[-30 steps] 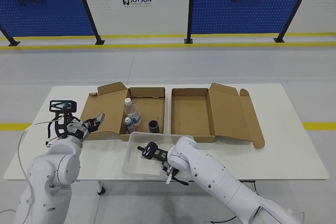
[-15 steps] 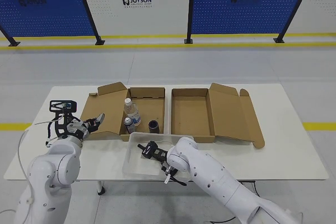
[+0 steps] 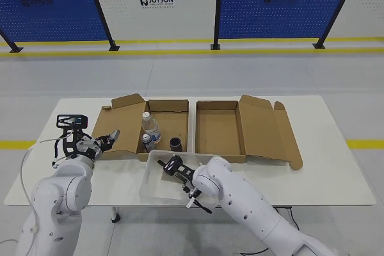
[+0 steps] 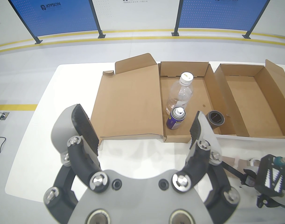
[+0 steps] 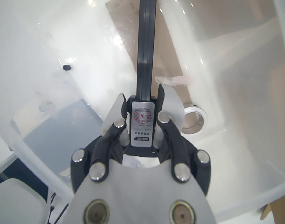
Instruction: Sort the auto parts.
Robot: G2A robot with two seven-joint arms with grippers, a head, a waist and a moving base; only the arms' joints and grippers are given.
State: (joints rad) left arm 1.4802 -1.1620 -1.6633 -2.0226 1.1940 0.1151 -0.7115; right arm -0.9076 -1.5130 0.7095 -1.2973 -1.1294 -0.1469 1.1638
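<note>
My right gripper (image 5: 142, 101) is shut on the labelled end of a long black bar-shaped part (image 5: 146, 47), held above the floor of a clear plastic bin (image 5: 249, 71). From above, that gripper (image 3: 173, 168) sits over the bin (image 3: 151, 187) at the table's front middle. A silver metal ring (image 5: 195, 120) lies on the bin floor beside the fingers. My left gripper (image 4: 138, 120) is open with nothing in it at the table's left, by the left cardboard box's flap (image 3: 109, 128).
The left box (image 4: 198, 89) holds a clear bottle (image 4: 181, 92), a blue spray can (image 4: 176, 118) and a black cylinder (image 4: 216, 117). The right box (image 3: 217, 128) has nothing inside, and its lid (image 3: 269, 128) lies open to the right.
My right gripper has shifted a little toward the boxes with the black part in it. The left arm has stayed put.
</note>
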